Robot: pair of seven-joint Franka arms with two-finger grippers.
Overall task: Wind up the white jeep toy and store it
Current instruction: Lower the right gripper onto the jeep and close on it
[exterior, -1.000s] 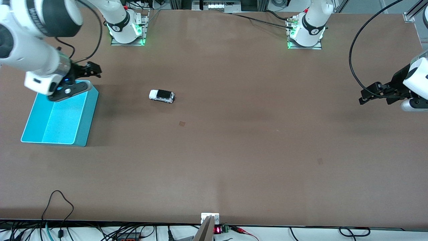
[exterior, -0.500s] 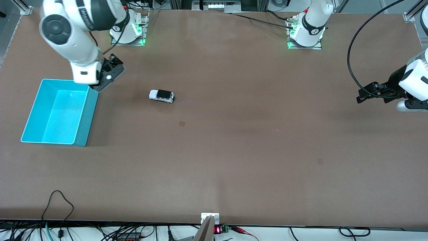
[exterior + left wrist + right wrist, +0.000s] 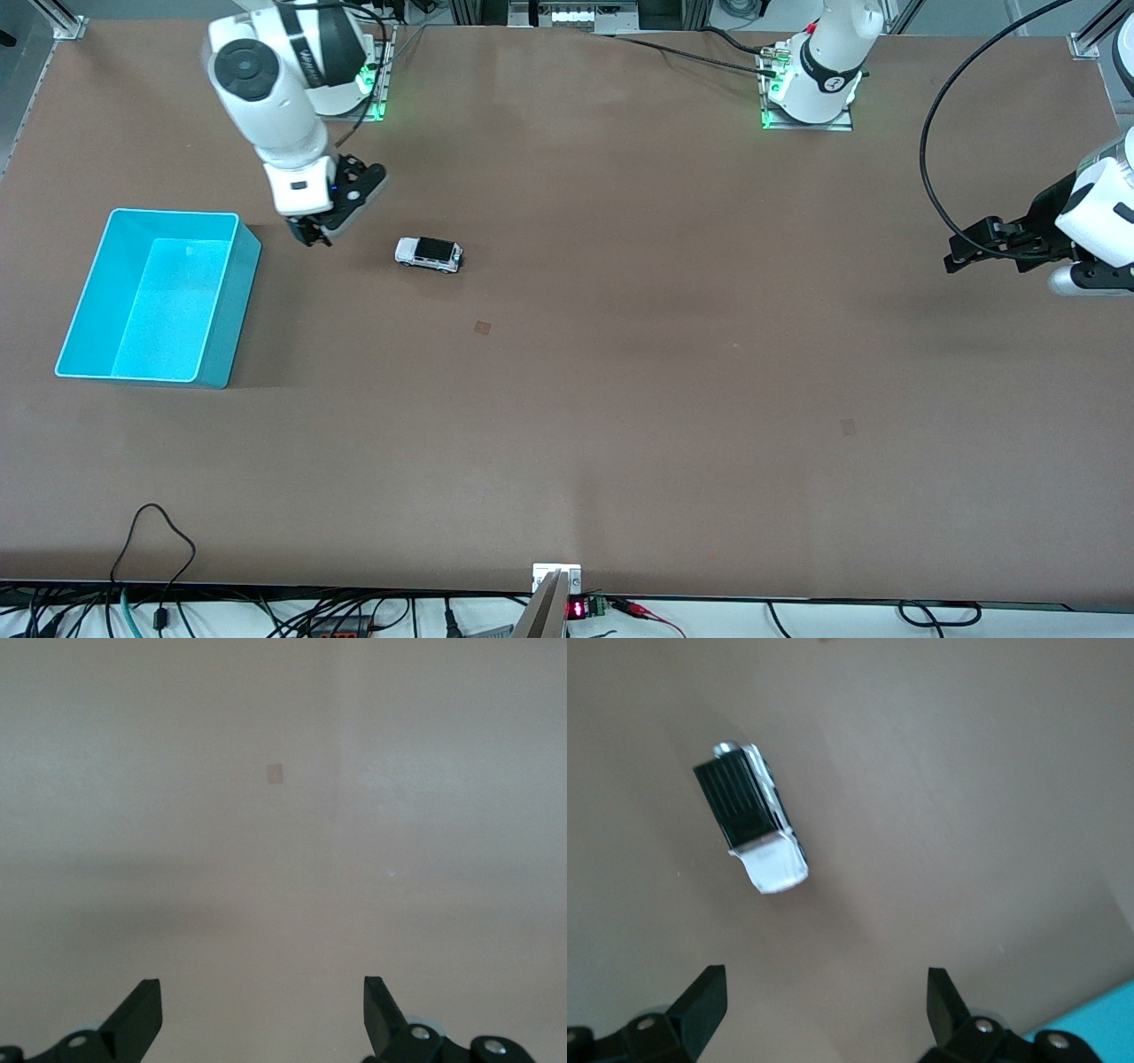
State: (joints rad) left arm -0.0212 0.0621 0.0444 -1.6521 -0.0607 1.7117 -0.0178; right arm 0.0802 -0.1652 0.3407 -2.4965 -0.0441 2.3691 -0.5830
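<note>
The white jeep toy (image 3: 429, 253), small and boxy with a black roof panel, stands on its wheels on the brown table between the turquoise bin (image 3: 223, 306) and the table's middle. It also shows in the right wrist view (image 3: 751, 815). My right gripper (image 3: 310, 237) is open and empty, over the table between the bin and the jeep. Its two dark fingertips (image 3: 702, 1001) stand wide apart. My left gripper (image 3: 955, 259) is open and empty, and waits over the left arm's end of the table, where its wrist view shows only bare table past its fingertips (image 3: 142, 1014).
The turquoise bin is empty and stands at the right arm's end of the table; a corner of it shows in the right wrist view (image 3: 1114, 1008). Small square marks (image 3: 482, 327) lie on the table. Cables hang along the table's near edge (image 3: 151, 532).
My right gripper has moved from over the bin toward the jeep and now hangs beside it. The left arm shifted slightly at first. The jeep has not moved.
</note>
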